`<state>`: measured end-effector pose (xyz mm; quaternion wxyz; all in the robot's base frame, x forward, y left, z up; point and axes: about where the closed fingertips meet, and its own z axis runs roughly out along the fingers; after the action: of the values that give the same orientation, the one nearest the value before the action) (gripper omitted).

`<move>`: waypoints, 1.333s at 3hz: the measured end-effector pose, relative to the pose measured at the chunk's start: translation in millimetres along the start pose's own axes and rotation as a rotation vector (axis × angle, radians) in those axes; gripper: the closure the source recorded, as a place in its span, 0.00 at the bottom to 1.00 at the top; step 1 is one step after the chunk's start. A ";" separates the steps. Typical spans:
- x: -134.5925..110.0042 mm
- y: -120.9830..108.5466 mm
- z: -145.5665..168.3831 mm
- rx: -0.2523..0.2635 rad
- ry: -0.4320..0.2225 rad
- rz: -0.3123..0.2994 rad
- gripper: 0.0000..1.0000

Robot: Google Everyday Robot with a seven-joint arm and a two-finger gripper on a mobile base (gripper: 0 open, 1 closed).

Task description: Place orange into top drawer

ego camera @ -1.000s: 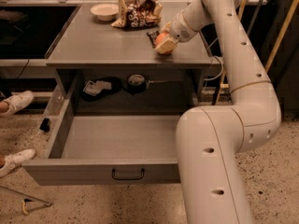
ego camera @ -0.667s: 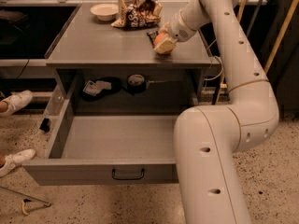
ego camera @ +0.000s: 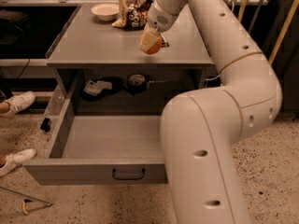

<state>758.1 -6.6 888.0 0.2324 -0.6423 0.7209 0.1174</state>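
The orange (ego camera: 152,45) is in my gripper (ego camera: 149,41), whose pale fingers are shut on it. It hangs just above the grey counter top (ego camera: 98,43), near the counter's front right part. The top drawer (ego camera: 88,171) is pulled wide open below, with nothing in the part of it that shows. Its dark curved handle (ego camera: 128,174) sits on the front panel. My arm hides the right side of the drawer.
A white bowl (ego camera: 105,10) and a snack bag (ego camera: 133,6) stand at the back of the counter. Dark items (ego camera: 100,87) lie in the recess behind the drawer. A person's white shoes (ego camera: 16,101) are on the floor at the left.
My gripper has moved left with the orange, away from the counter's right edge and toward its front.
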 end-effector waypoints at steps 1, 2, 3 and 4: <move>-22.5 7.5 -57.6 0.124 -0.077 0.079 1.00; -25.3 34.6 -147.3 0.272 -0.220 0.126 1.00; -32.1 54.7 -186.5 0.348 -0.267 0.113 1.00; -30.7 52.8 -183.9 0.345 -0.261 0.114 1.00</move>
<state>674.4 -58.1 1055.1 0.4231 -0.5306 0.7293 0.0874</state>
